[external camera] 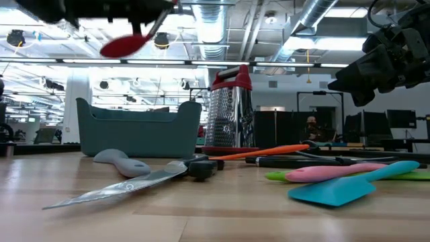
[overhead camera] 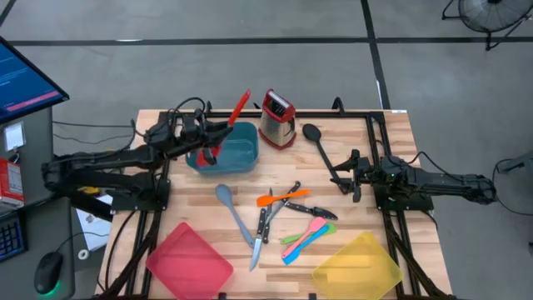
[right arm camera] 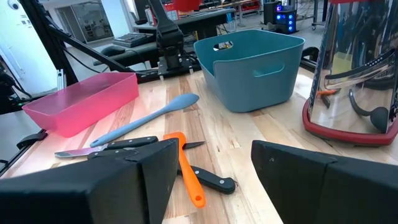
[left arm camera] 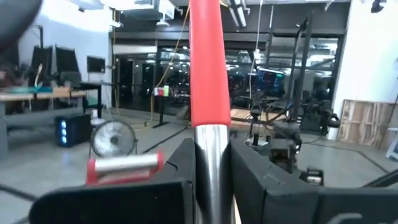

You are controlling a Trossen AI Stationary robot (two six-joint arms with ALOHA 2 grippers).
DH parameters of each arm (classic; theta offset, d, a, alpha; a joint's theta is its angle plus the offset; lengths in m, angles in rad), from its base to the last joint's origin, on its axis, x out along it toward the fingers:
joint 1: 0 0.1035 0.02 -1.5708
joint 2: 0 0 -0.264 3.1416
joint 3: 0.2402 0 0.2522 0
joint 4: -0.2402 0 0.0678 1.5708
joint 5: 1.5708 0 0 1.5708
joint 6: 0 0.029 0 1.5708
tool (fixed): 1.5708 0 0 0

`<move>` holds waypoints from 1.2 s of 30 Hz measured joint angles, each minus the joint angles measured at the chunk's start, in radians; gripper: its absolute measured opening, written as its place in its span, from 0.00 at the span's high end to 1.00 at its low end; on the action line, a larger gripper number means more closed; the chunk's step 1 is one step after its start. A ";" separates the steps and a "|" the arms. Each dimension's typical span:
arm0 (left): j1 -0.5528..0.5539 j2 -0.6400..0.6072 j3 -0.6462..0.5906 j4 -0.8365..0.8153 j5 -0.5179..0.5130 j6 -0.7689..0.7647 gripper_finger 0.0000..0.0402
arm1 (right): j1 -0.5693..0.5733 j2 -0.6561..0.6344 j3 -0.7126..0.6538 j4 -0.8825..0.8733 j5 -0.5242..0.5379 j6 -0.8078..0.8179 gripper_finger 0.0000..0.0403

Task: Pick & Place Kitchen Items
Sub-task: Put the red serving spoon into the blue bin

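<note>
Holding: left gripper [overhead camera: 218, 142] clamped on red spoon [overhead camera: 234, 117]; raised over teal tray [overhead camera: 237, 155], table's 11 o'clock
Right gripper [overhead camera: 343, 177]: fingers apart, empty; 3 o'clock
Ladle, blk [overhead camera: 320, 144]: 1 o'clock, beside grater [overhead camera: 277, 119]
Grey-blue spoon [overhead camera: 234, 212], knives [overhead camera: 260, 236], plastic utensils [overhead camera: 306, 233]: ctr to 6 o'clock

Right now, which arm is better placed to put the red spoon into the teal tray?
The left. Its gripper already holds the red spoon above the teal tray; the right gripper waits open, farther away.
</note>
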 joint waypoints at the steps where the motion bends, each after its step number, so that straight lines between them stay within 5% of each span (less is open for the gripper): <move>1: 0.020 0.001 -0.028 0.028 0.008 -0.013 0.89 | 0.000 0.000 0.000 0.000 0.000 0.000 0.47; 12: 0.195 0.115 -0.166 0.160 0.067 -0.039 0.90 | 0.000 0.000 0.000 0.000 0.000 0.000 0.47; 20: 0.167 0.282 -0.166 0.169 0.129 -0.019 0.90 | 0.000 0.000 0.000 0.000 0.000 0.000 0.47; 36: 0.137 0.423 -0.165 0.141 0.175 0.084 0.90 | 0.000 0.000 0.000 0.000 0.000 0.000 0.47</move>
